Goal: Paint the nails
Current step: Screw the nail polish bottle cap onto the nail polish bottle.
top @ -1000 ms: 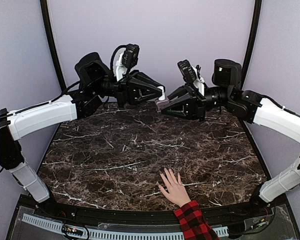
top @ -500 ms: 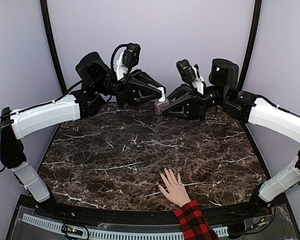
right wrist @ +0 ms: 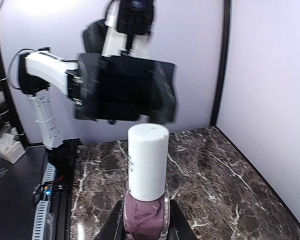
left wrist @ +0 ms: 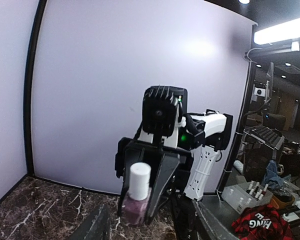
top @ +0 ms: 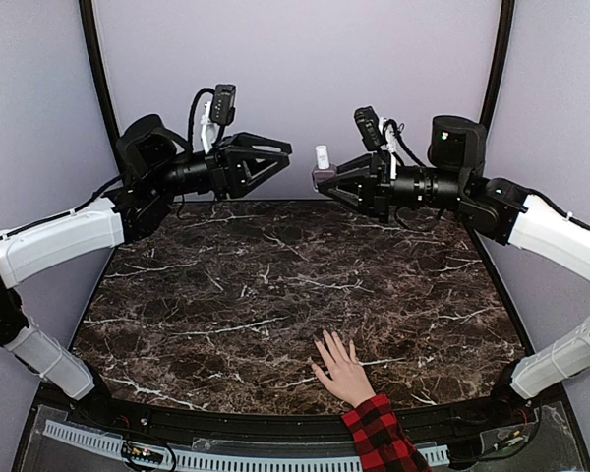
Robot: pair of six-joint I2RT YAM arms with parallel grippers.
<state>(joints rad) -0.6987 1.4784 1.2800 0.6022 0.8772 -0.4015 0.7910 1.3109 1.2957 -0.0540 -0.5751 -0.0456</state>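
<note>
A small polish bottle (top: 322, 169) with a white cap and mauve polish is held upright in my right gripper (top: 326, 183), high above the back of the table. It shows close up in the right wrist view (right wrist: 146, 185) between the fingers (right wrist: 111, 229). My left gripper (top: 283, 155) is open and empty, just left of the bottle and apart from it. In the left wrist view the bottle (left wrist: 136, 196) sits ahead of my open left gripper (left wrist: 150, 231). A human hand (top: 343, 372) with a plaid sleeve (top: 379, 438) lies flat at the near edge; its nails (top: 326, 341) are too small to make out.
The dark marble table (top: 275, 285) is bounded by lilac walls and black corner posts (top: 100, 79). The left arm's white link (top: 59, 231) and the right arm's white link (top: 560, 231) reach over the table's sides.
My left gripper has drawn back to the left, off the bottle's cap, and stands open. My right gripper has moved the bottle a little; the cap is still on.
</note>
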